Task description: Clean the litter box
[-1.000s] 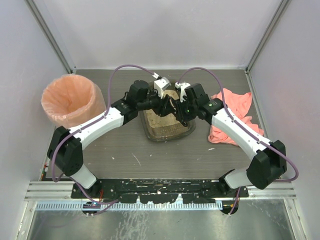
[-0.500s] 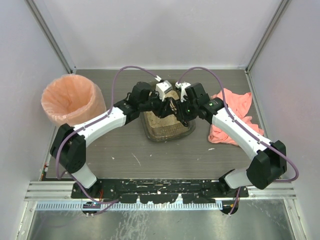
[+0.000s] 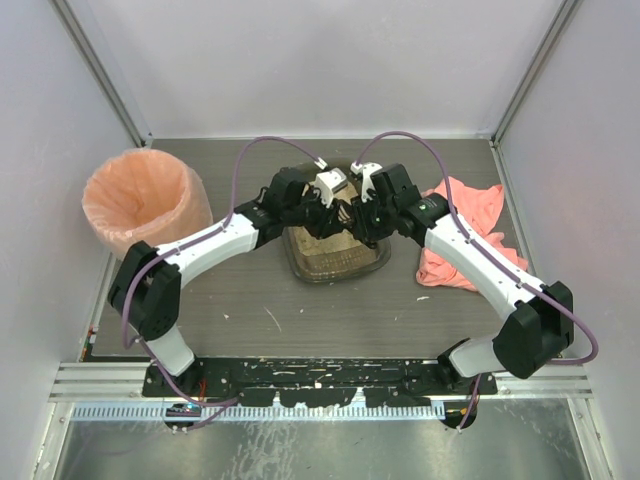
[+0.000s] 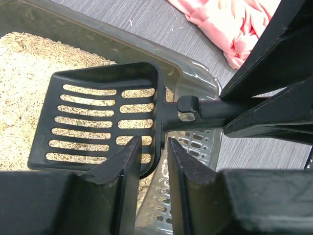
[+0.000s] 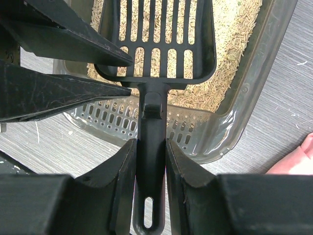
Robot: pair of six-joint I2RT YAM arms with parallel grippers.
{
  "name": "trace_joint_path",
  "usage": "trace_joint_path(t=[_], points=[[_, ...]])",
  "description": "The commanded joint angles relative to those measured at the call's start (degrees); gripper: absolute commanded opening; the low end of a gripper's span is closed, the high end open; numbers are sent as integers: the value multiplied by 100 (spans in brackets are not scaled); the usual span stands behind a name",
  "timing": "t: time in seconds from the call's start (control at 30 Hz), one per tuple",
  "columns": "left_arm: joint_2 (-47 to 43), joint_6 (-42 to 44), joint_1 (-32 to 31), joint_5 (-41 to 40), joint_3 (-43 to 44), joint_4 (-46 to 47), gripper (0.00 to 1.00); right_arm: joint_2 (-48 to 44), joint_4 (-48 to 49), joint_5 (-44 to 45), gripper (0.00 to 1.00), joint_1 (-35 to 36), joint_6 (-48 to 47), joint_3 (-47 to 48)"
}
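Grey tabletop point(image 3: 300, 310), litter box point(image 3: 338, 266); right fingers point(image 5: 120, 186) clamp scoop point(image 5: 152, 127) handle; left fingers point(image 4: 122, 176) have narrowed astride its rim.

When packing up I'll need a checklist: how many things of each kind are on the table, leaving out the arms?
Litter box: 1
Scoop: 1
Lined bin: 1
Pink cloth: 1
Total: 4
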Motion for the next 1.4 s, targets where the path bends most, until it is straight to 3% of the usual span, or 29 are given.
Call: trace_joint_path(t=[0.0, 0.1, 0.23, 0.27, 0.4, 0.6, 0.73, 0.87, 0.97, 1.1, 1.37], points=[[22, 78, -70, 171, 214, 11, 23, -198, 197, 54, 1, -13, -8, 296], [66, 120, -65, 249, 316, -147, 1, -207, 228, 83, 2, -13, -4, 296], [82, 59, -70, 273, 413, -243, 0, -231, 263, 156, 8, -12, 16, 283], [60, 29, -70, 263, 408, -227, 0, -250, 268, 192, 13, -9, 30, 276], [-49, -86, -68, 136, 331, -98, 0, -417, 326, 494, 52, -12, 52, 196], [-124, -504, -68, -152, 231, 204, 0, -887, 609, 1001, 76, -13, 311, -64], [-163, -1276, -72, -575, 123, 635, 0, -1503, 1128, 1538, 77, -18, 1043, -529], [-275, -2219, -76, -947, -203, 1360, 0, -2145, 1536, 2497, 76, -11, 2512, -1159], [-327, -2842, -81, -1181, -381, 1756, 0, -2601, 2050, 2614, 75, -13, 3545, -1729], [-350, -3006, -187, -1561, -453, 1842, 0, -2950, 2744, 2452, 74, -11, 4210, -2228], [-250, -3112, -243, -1376, -594, 2306, 0, -2679, 3164, 2402, 74, -10, 4978, -2375]])
